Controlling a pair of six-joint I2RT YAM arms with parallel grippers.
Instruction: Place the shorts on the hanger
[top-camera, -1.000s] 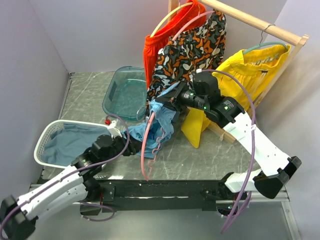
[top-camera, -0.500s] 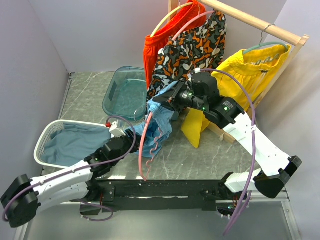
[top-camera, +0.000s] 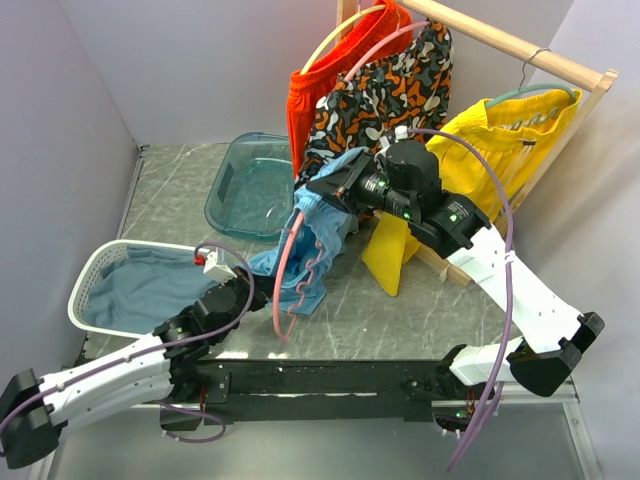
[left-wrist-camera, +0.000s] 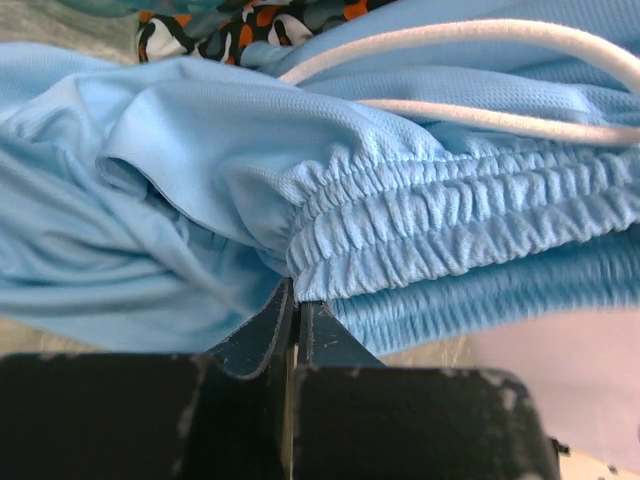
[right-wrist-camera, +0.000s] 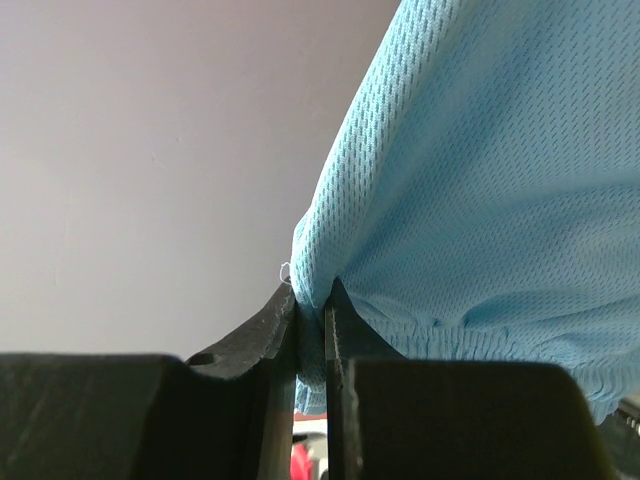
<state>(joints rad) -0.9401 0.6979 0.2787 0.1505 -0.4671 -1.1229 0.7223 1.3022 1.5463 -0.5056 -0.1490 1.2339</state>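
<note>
In the top view I hold the shorts (top-camera: 318, 250) slung in the air over the middle of the tabletop (top-camera: 400, 310). My right fingers (top-camera: 335, 192) have the high end toward the far edge and my left fingers (top-camera: 258, 290) the low end toward the near edge. The hanger (top-camera: 284, 285) hangs along the cloth, its wavy bar across the fabric, though I cannot tell whether it sits inside the waistband. I judge this the threading step. Next I would need to spread the waistband and ease it over the hanger's arms without losing either grip. The left wrist view adds what the top hides: my fingers (left-wrist-camera: 297, 300) are clenched on the gathered elastic of the shorts (left-wrist-camera: 420, 230), under the pale pink hanger. The right wrist view shows my fingers (right-wrist-camera: 312, 300) pinching a fold of the mesh shorts (right-wrist-camera: 480, 180) — the hanger shows clearly in only the left wrist view.
</note>
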